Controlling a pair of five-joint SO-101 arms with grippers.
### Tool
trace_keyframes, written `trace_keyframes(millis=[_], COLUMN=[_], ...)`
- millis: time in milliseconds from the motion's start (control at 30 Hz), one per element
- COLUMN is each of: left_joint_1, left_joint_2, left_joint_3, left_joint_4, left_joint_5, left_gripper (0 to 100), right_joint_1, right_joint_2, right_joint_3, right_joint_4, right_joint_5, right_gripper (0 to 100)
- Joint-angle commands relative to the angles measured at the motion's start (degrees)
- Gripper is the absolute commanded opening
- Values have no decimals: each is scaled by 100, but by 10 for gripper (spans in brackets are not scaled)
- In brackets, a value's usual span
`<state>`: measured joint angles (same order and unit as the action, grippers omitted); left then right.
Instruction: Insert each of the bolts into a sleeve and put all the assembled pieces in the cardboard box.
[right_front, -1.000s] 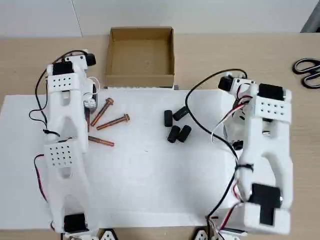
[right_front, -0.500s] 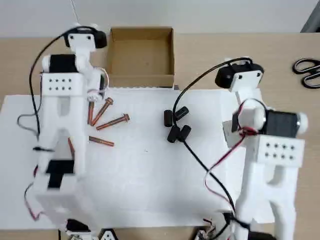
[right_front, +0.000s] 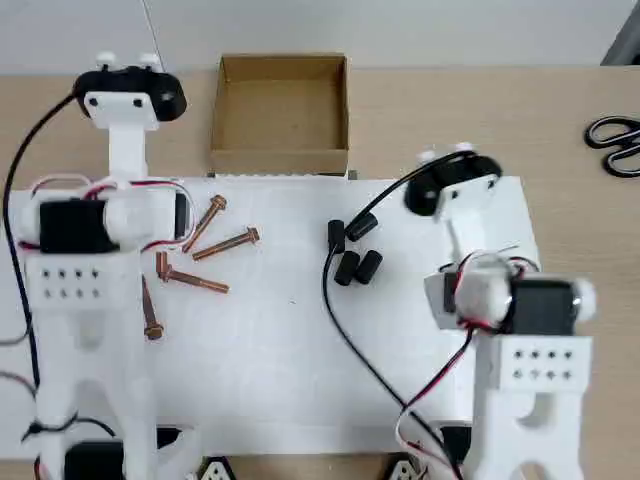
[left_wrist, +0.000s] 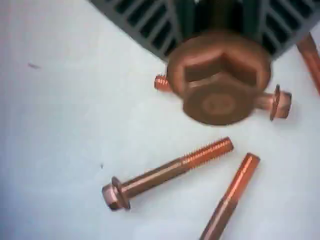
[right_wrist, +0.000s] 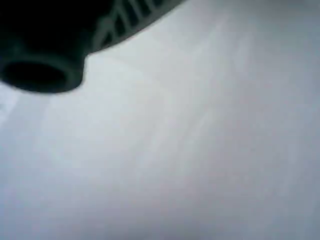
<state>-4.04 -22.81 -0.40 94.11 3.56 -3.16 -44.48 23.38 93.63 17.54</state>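
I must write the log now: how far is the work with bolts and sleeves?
Done: nothing; the cardboard box is empty. In hand: left gripper holds one bolt, right gripper one sleeve, not joined. Remaining: four bolts and four sleeves lie loose on the white sheet.

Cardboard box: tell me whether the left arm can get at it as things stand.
Probably yes: the cardboard box sits open-topped right beside the left arm, with nothing standing between them.
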Motion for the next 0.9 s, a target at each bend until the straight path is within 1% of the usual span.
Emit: trace_keyframes(millis=[0, 133, 233, 333, 500, 567, 733, 867], left_joint_1=[35, 44, 53, 237, 721, 905, 1574, 2031], left_joint_2=[-985, -2154, -3077, -4018, -5266, -5679, -6462, -6892], left_joint_3=[734, 2167, 3275, 4171, 5244, 5534, 6211, 6536], left_joint_4=[-949, -2048, -2681, -3095, -3719, -3938, -4554, -4800], left_joint_5=[387, 765, 993, 1327, 2356, 2602, 2804, 2804], left_gripper=[5, 5, 5, 5, 5, 5, 5, 5], right_joint_1=[-356, -822, -1191, -1473, -2000, -2299, -3108, -3512], right_joint_2=[-514, -1174, -1631, -2009, -2484, -2651, -3020, -3336], right_joint_3=[519, 1371, 1846, 2365, 3112, 3314, 3842, 4334], right_joint_4=[-602, -1130, -1525, -2079, -2888, -3073, -3635, -4207], right_joint_5=[-114, -993, -1363, -1495, -1670, -1679, -1688, -1688], right_gripper=[2, 2, 2, 2, 2, 2, 2, 2])
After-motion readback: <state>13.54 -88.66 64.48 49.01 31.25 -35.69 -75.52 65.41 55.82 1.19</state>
